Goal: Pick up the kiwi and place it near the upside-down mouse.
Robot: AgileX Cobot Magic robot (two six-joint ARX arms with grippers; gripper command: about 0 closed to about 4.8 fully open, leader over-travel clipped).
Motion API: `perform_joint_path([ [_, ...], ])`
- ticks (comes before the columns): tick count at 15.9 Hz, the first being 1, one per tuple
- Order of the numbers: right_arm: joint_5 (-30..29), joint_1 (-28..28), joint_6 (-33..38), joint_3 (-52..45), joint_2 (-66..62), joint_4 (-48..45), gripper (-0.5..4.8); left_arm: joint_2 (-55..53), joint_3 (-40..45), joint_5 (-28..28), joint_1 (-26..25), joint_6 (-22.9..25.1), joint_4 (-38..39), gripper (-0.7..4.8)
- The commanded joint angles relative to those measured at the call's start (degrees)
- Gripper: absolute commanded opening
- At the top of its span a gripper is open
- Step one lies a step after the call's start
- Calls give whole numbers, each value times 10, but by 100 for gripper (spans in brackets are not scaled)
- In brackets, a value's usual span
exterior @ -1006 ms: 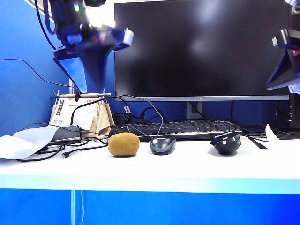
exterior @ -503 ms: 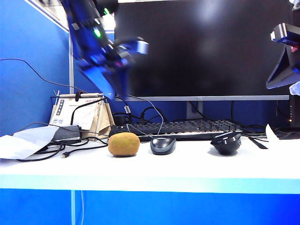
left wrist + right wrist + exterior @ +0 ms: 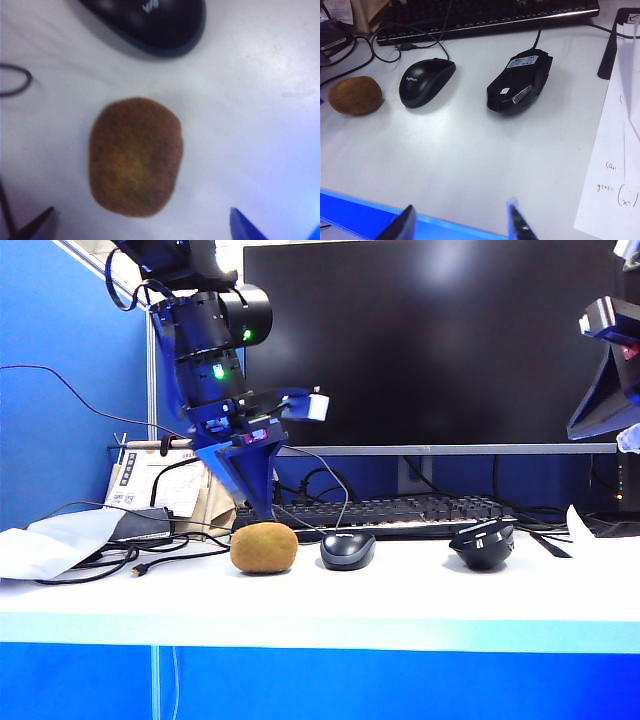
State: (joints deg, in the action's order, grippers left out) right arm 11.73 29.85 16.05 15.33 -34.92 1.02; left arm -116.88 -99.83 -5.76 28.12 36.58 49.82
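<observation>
The fuzzy brown kiwi (image 3: pixel 264 547) lies on the white table to the left of a dome-up corded mouse (image 3: pixel 348 550). It also shows in the wrist views as the kiwi (image 3: pixel 135 156) and the kiwi (image 3: pixel 355 95). The upside-down mouse (image 3: pixel 482 543), glossy black with pale marks up, sits further right, also seen as the upside-down mouse (image 3: pixel 520 82). My left gripper (image 3: pixel 258 510) points down just above the kiwi, and this left gripper (image 3: pixel 142 225) is open with its blue fingertips either side, not touching. My right gripper (image 3: pixel 462 220) hangs open high at the right, empty.
A black keyboard (image 3: pixel 385 512) and a large monitor (image 3: pixel 430 340) stand behind the mice. Cables, a grey cloth (image 3: pixel 60 540) and a paper stand (image 3: pixel 165 480) crowd the left. White sheets of paper (image 3: pixel 620 150) lie right of the upside-down mouse. The table's blue front edge (image 3: pixel 320 625) is close.
My left arm has swung down and to the right from high at the left to just above the kiwi. The right arm has hardly moved. Nothing on the table has shifted.
</observation>
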Motion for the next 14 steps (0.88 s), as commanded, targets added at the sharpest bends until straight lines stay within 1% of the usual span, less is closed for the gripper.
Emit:
perform_joint_path([
  [1, -2, 0, 2, 2, -6, -10, 238, -9, -2, -5, 1, 10, -32, 471],
  [3, -1, 0, 2, 2, -14, -13, 238, -20, -2, -5, 1, 9, -31, 479],
  [8, -1, 0, 2, 2, -35, -13, 238, -57, -2, -10, 1, 0, -23, 479],
  [10, 0, 0, 2, 2, -35, -14, 238, -66, -2, -28, 1, -2, -27, 479],
  [13, 0, 0, 2, 2, -35, -20, 238, -69, -2, -34, 8, -23, -67, 479],
  [14, 0, 0, 2, 2, -35, -22, 238, -69, -2, -35, 9, -37, -87, 479],
])
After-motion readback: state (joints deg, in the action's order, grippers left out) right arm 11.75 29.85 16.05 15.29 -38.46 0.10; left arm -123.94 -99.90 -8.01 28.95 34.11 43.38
